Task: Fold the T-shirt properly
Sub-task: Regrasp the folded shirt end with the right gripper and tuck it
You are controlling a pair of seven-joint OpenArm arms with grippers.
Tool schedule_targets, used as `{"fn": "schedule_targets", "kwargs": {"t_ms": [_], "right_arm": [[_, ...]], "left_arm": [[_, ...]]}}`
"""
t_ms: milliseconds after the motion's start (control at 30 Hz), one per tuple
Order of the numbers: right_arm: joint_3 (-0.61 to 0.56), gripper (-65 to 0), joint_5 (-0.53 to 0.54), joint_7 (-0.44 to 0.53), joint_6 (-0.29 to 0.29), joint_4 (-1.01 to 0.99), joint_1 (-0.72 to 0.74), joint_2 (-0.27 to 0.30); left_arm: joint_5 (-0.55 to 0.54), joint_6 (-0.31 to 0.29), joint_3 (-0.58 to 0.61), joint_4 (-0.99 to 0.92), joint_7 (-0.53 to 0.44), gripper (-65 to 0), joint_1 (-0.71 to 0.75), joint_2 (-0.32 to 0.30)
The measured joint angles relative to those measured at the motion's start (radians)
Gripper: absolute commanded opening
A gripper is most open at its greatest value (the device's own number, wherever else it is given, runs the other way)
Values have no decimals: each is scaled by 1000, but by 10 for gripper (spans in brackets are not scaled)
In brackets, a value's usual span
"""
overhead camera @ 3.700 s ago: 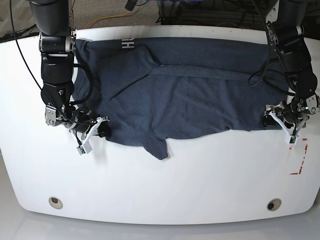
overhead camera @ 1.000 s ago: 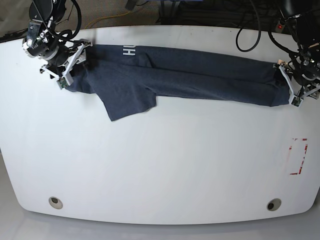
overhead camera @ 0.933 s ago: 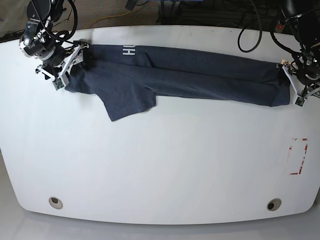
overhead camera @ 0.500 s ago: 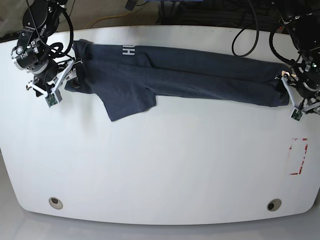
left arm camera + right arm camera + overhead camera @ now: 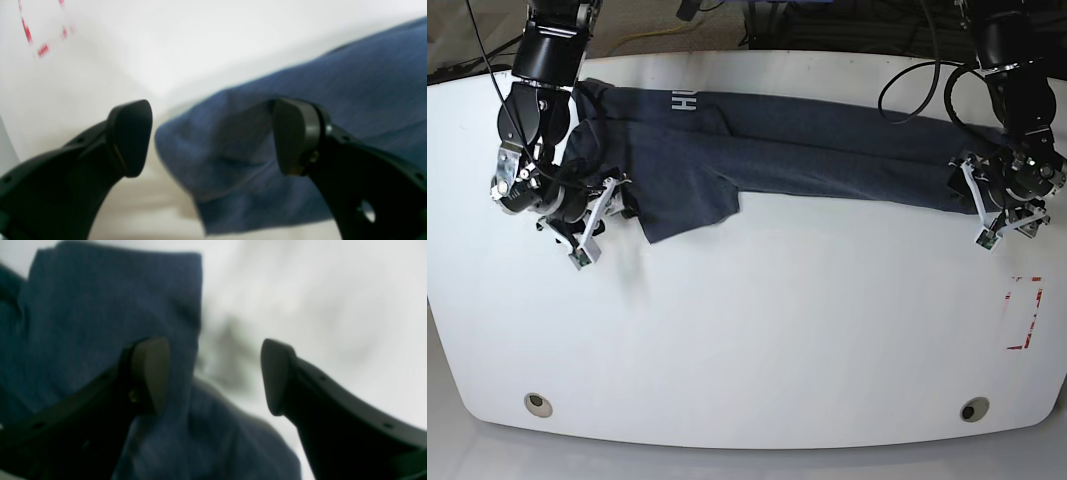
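Pretty blurry shot here. The left claw has its two black fingers spread wide apart, one on the left and one on the right. Between them sits the rounded end of the blue T-shirt, a bunched fold that runs off toward the upper right. The right finger overlaps the cloth, and the left finger is just beside the fold's edge with a sliver of white counter showing between. Can't tell if either one actually touches the fabric. Up in the top left corner there are some red marks on the counter.
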Motion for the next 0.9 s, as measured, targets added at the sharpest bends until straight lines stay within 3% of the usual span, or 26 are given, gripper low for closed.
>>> {"fn": "schedule_targets", "kwargs": {"t_ms": [267,400,600,733,833,900], "right_arm": [[-113,-239,-1,85,0,-153,46,-3],[-133,-241,6,158,0,-204,46,-10],[-131,-255,14,175,0,-217,48,-36],[-133,-420,14,175,0,-219,49,-60],[-133,-642,8,177,-1,-221,47,-70],[-133,-650,3,173,0,-222,46,-70]], "left_arm": [[-3,3,-1,2,0,-190,77,-32],[1,4,-3,2,1,-192,86,-35],[-3,3,-3,2,-3,-192,123,-35],[-3,3,-3,2,-3,-192,139,-35],[-2,4,-3,2,-29,-192,156,-35],[-3,4,-3,2,-52,-192,169,-35]]}}
